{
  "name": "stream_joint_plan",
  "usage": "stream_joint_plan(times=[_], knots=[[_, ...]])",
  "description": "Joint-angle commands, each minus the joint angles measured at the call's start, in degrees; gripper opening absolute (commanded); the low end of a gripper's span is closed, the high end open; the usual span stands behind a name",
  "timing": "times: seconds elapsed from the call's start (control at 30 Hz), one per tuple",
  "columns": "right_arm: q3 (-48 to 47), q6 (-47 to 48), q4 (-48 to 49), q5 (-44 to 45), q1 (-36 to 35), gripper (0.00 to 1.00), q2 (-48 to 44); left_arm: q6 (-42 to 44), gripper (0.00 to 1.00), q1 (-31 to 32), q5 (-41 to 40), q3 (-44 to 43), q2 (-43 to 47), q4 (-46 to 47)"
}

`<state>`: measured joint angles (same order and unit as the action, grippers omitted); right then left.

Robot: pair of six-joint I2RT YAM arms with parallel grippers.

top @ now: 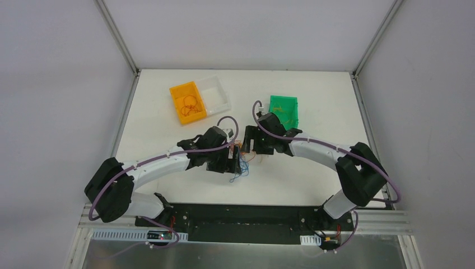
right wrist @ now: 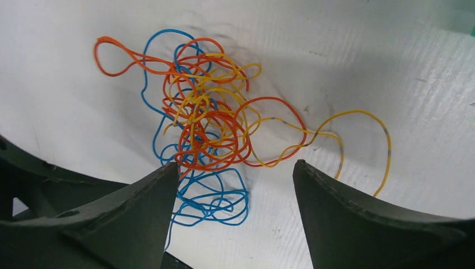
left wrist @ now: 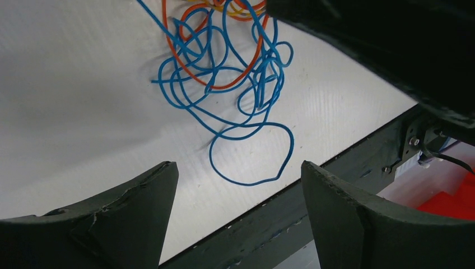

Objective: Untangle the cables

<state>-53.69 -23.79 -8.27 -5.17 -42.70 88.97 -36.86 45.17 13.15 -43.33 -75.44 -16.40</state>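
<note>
The cables are one tangle of thin blue, orange-red and yellow strands (top: 242, 163) on the white table, between my two grippers. In the right wrist view the orange-red and yellow knot (right wrist: 213, 140) sits just ahead of the fingers, blue loops (right wrist: 215, 204) lie between them, and a long yellow strand (right wrist: 358, 113) trails right. In the left wrist view, blue loops (left wrist: 262, 75) and an orange-red arc (left wrist: 224, 87) lie ahead. My left gripper (left wrist: 238, 165) is open and empty, just short of the tangle. My right gripper (right wrist: 235, 165) is open and empty, low over it.
An orange bin (top: 178, 109) holding orange strands and a clear bin (top: 218, 92) stand at the back left. A green bin (top: 284, 106) with a yellowish strand stands at the back right. The table's near edge and dark rail (left wrist: 336, 185) run close in front of the tangle.
</note>
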Motion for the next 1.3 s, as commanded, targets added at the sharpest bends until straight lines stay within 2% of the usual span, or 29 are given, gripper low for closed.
stream_joint_plan(times=[0.0, 0.1, 0.2, 0.3, 0.4, 0.53, 0.73, 0.83, 0.97, 1.13, 1.27], knots=[[-2.66, -2.09, 2.91, -1.01, -0.11, 0.78, 3.38, -2.67, 0.81, 1.42, 1.69, 1.61, -2.14, 6.25], [-2.91, -2.82, 3.81, -1.73, -0.11, 0.77, 5.45, -3.78, 0.7, 1.99, 2.07, 2.97, -3.74, 9.17], [-2.83, -3.56, 4.74, -2.15, -0.11, 0.73, 6.94, -4.09, 0.54, 1.98, 1.73, 4.96, -3.29, 11.46], [-2.55, -4.37, 4.69, -0.58, -0.11, 0.56, 7.41, -3.35, 0.3, 2.01, 1.12, 6.47, -1.44, 11.66], [-0.98, -5.12, 4.67, 2.53, -0.07, 0.4, 5.83, -2.69, 0.0, 2.02, -1.14, 7.2, 1.95, 9.49], [2.43, -6.23, 4.49, 9.31, 0.46, 0.3, 1.35, -0.14, 0.0, 1.94, -6.83, 5.66, 7.29, 1.3], [7.92, -7.75, 1.96, 17.28, 2.79, 0.28, -7.66, 4.67, 0.0, 1.32, -17.7, -0.62, 14.74, -14.01], [10.52, -8.06, 0.11, 19.8, 3.98, 0.29, -12.77, 6.07, 0.0, 0.47, -21.46, -3.67, 18.23, -20.31], [13.35, -8.54, -2.46, 23.12, 5.42, 0.31, -18.71, 7.69, 0.0, -1.37, -24.51, -7.33, 21.61, -24.95], [16.38, -8.46, -4.93, 25.42, 7.06, 0.31, -25.8, 10.03, 0.0, -4.09, -25.65, -11.24, 21.72, -28.09], [17.19, -4.54, -4.48, 21.86, 7.37, 0.34, -29.09, 11.47, 0.0, -4.47, -25.42, -13.92, 21.16, -28.98]])
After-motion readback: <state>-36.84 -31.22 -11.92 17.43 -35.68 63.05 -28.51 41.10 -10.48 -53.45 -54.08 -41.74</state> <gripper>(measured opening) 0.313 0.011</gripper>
